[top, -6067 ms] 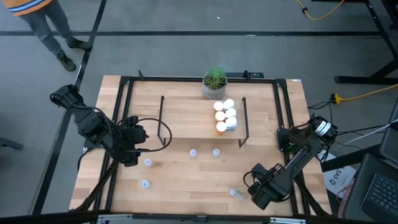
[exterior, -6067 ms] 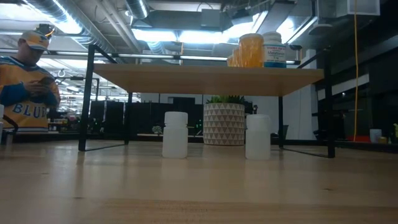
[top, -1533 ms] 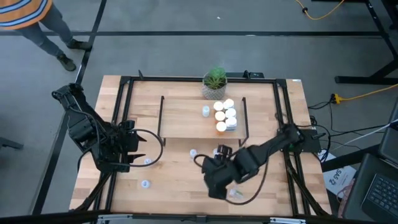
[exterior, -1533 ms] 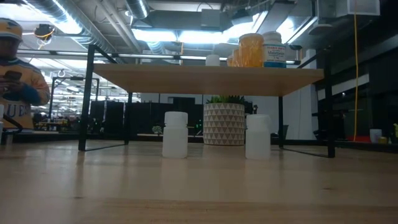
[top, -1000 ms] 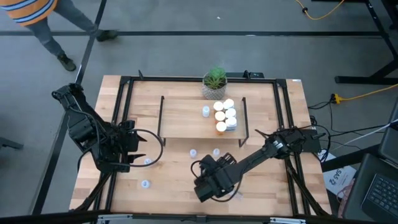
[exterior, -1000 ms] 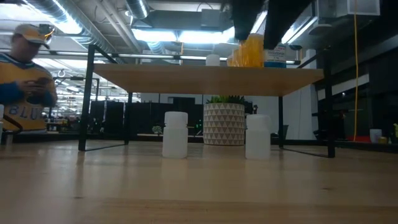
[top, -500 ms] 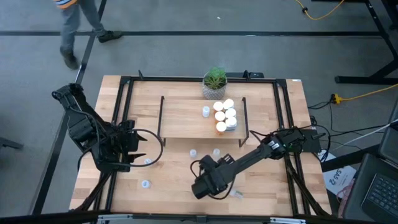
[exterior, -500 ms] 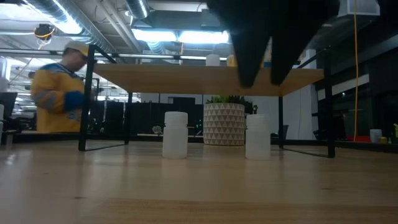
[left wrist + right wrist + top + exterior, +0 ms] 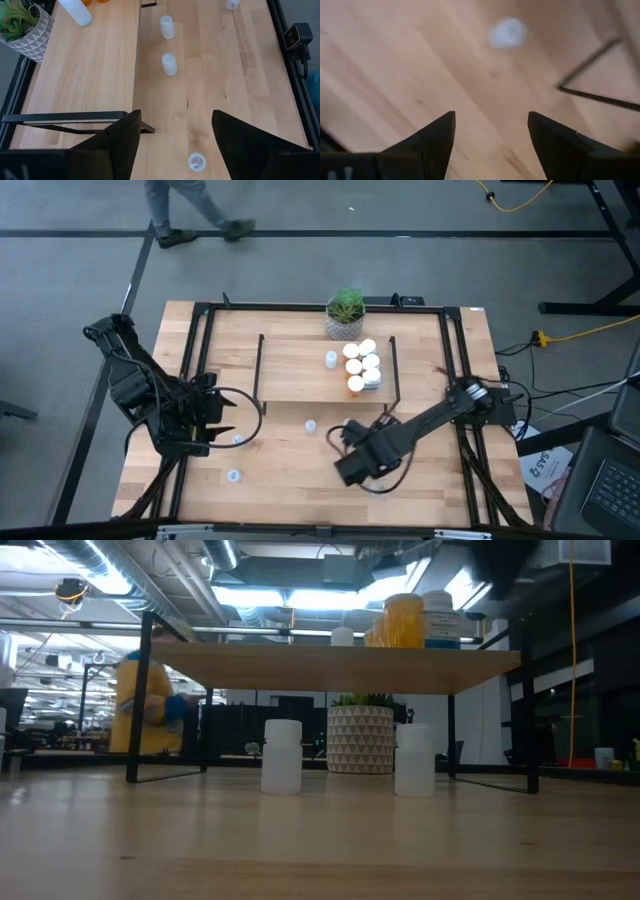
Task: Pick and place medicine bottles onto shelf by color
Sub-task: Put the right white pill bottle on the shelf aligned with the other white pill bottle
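The right gripper (image 9: 490, 135) is held spread and empty over the tabletop (probably to straddle a bottle (image 9: 507, 33)) — the left gripper (image 9: 172, 135), also spread, waits beside the shelf (image 9: 300, 370).

You see a desk (image 9: 280, 480) of pale matt wood with visible grain; a shelf (image 9: 295, 370) of like wood on thin black metal frames; medicine bottles (image 9: 282, 756) of smooth translucent plastic; matt black fingers (image 9: 120, 140).

Twelve medicine bottles (image 9: 311, 425); one shelf (image 9: 295, 370); one potted plant (image 9: 346, 307); one person (image 9: 190, 205).
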Tool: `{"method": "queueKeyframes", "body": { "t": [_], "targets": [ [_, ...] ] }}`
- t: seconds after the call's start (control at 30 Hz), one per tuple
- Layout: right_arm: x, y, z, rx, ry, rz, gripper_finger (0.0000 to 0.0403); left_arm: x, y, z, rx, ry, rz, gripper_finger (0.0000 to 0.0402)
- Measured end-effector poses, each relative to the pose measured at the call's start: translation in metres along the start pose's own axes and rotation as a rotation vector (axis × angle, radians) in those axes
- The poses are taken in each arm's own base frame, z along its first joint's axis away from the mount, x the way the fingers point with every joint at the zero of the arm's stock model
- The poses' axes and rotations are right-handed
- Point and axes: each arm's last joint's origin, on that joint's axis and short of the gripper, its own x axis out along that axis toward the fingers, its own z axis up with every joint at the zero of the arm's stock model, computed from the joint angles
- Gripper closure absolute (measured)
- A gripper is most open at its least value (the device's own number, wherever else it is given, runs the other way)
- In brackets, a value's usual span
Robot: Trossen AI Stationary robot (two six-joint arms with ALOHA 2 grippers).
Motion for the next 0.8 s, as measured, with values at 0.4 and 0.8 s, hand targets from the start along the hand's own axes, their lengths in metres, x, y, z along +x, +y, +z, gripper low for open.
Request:
{"method": "queueKeyframes", "body": {
  "t": [0.4, 0.8],
  "targets": [
    [0.048, -0.01, -0.009, 0.289, -0.102, 0.178, 0.0152, 0.0, 0.0, 0.0, 0.0, -0.004, 0.005, 0.0164],
    [0.094, -0.025, 0.02, 0.407, -0.115, 0.165, 0.0152, 0.0, 0.0, 0.0, 0.0, -0.01, 0.012, 0.0164]
  ]
}}
